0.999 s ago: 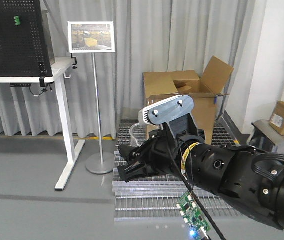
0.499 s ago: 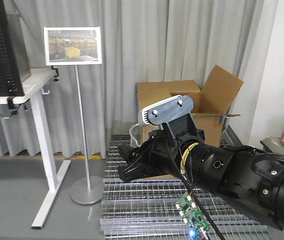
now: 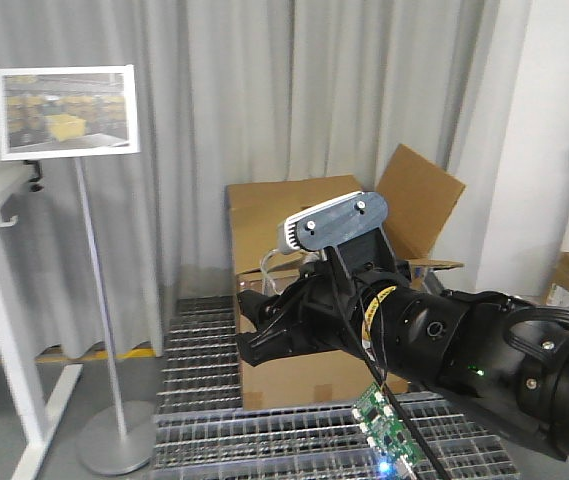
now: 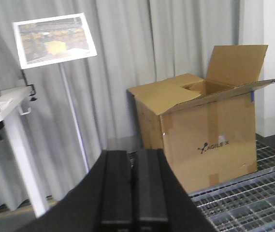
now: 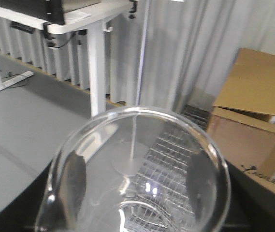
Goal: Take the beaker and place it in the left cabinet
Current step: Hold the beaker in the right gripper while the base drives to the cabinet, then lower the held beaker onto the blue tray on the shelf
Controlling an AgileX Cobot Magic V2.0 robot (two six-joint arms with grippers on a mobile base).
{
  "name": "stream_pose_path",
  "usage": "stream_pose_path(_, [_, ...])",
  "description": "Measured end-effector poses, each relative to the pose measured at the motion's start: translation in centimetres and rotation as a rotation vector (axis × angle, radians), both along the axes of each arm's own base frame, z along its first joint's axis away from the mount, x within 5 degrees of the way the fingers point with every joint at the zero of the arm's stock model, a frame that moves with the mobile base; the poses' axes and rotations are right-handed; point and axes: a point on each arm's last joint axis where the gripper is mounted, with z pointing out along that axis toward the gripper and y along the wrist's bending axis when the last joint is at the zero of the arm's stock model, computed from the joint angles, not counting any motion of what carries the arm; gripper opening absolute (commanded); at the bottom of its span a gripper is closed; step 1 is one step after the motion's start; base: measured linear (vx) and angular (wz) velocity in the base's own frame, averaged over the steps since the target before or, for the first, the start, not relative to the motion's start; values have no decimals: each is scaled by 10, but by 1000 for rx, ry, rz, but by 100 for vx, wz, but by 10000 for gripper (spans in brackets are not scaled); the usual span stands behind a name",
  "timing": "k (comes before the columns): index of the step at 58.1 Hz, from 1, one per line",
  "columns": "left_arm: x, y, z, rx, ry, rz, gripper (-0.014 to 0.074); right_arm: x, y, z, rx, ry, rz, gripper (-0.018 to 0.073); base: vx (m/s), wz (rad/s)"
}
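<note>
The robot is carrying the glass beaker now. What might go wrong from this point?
1. The beaker is smooth glass, held only by the right pincer. If it slips, it would probably break on the metal grating on the floor.
2. The cabinet is in no view, while the cardboard box and the sign stand stand ahead. A wide swing of the arm might strike them.

Black arm, fingers; grey camera housing; green circuit board.
</note>
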Motion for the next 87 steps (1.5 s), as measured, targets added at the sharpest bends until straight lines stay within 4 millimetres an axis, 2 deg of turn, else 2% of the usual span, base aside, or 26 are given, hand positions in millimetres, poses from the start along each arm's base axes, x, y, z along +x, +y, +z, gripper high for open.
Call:
stream_pose_path(20, [0, 0, 0, 0, 0, 0, 1, 0, 0, 0, 0, 0, 0, -1, 26, -49])
stream_pose_path(87, [0, 0, 0, 0, 0, 0, 1, 0, 0, 0, -1, 1, -1, -1, 19, -78])
